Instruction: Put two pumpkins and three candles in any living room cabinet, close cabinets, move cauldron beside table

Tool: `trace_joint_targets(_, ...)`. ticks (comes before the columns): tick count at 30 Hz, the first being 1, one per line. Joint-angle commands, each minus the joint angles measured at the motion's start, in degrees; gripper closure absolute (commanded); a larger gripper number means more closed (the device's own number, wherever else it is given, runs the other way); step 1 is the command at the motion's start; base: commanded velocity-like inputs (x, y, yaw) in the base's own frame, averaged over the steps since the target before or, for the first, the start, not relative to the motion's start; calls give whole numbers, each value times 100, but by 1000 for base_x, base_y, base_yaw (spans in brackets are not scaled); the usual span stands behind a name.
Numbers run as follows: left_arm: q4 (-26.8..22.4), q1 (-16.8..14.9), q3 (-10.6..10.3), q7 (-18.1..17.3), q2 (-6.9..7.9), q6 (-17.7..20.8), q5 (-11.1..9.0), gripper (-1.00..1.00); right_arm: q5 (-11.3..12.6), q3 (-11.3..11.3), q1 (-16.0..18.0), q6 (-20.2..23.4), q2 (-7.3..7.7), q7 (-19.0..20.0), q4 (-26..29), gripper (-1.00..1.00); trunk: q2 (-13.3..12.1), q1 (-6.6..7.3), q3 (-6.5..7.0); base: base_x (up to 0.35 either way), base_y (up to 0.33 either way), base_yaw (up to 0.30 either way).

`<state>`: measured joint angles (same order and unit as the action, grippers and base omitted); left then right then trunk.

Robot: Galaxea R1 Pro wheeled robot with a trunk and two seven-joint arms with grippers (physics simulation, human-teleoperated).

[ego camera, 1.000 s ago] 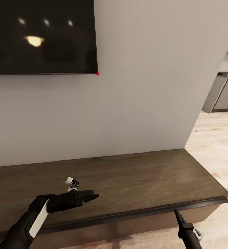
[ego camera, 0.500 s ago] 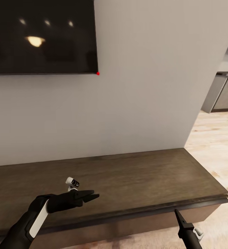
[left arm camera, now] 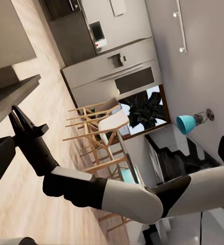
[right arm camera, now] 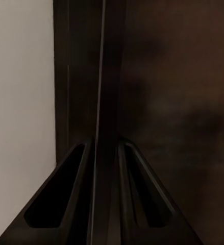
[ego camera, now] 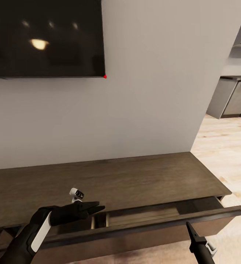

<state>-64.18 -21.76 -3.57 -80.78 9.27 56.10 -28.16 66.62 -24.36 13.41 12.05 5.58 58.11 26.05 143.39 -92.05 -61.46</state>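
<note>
- The right gripper (ego camera: 189, 226) pinches the top edge of the cabinet (ego camera: 142, 179) drawer front (ego camera: 153, 227), its fingers (right arm camera: 137, 199) astride the thin panel; a crooked pull could let that edge slip free or jam the drawer.
- The left gripper (ego camera: 98, 208) hovers spread open over the open gap, where the drawer could strike it.
- The drawer stands partly out, its pale inside visible.
- A dark television (ego camera: 43, 36) hangs on the grey wall (ego camera: 153, 91); pale wood floor (ego camera: 223, 146) leads right toward a kitchen.

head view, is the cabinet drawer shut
No, the cabinet drawer stands pulled out from under the top, with a gap showing its pale inside.
</note>
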Motion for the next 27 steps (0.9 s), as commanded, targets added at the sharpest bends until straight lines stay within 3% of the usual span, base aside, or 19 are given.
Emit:
trace_joint_targets(1, 2, -7, -13, -8, 5, 59, -23, -100, 26, 90, 3, 108, -4, 72, 6, 100, 3, 4, -4, -187, 0, 0)
trace_joint_targets(27, 2, -4, -15, -8, 5, 59, -23, -100, 26, 90, 3, 113, -4, 75, 6, 100, 3, 4, -4, -137, 0, 0)
